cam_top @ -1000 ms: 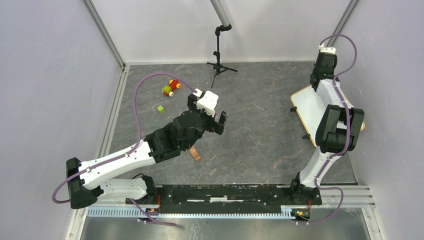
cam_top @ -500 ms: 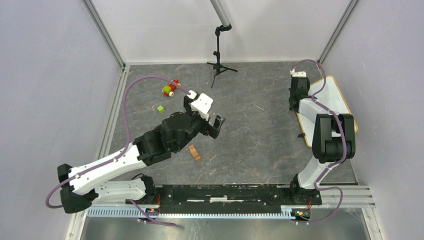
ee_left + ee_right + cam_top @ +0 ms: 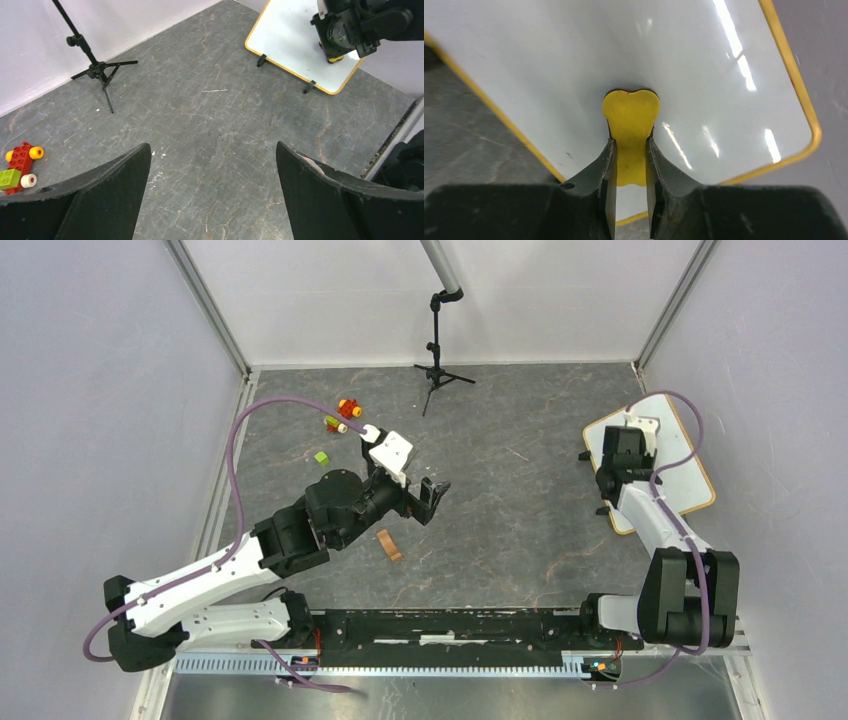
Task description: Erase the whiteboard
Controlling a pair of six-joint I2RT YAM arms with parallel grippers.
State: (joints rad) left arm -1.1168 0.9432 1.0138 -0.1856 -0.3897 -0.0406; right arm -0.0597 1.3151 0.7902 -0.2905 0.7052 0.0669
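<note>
The whiteboard (image 3: 688,472) stands at a slant at the right of the table, white with a yellow-tan frame. It also shows in the left wrist view (image 3: 292,42) and fills the right wrist view (image 3: 549,55). I see no handwriting on it, only faint specks. My right gripper (image 3: 615,472) is over the board's left part, shut on a yellow eraser (image 3: 631,125) that rests on the board surface. The eraser also shows in the left wrist view (image 3: 336,58). My left gripper (image 3: 422,492) hangs open and empty above the middle of the table (image 3: 212,150).
A red, yellow and green toy (image 3: 343,412) and a small green block (image 3: 321,457) lie at the back left. A small brown piece (image 3: 388,544) lies under my left arm. A black tripod stand (image 3: 437,370) stands at the back centre. Two black clips sit on the board's left edge.
My right arm has folded back, bringing the gripper and eraser from the board's far edge down across it to its near left part. My left arm has drawn back a little to the left.
</note>
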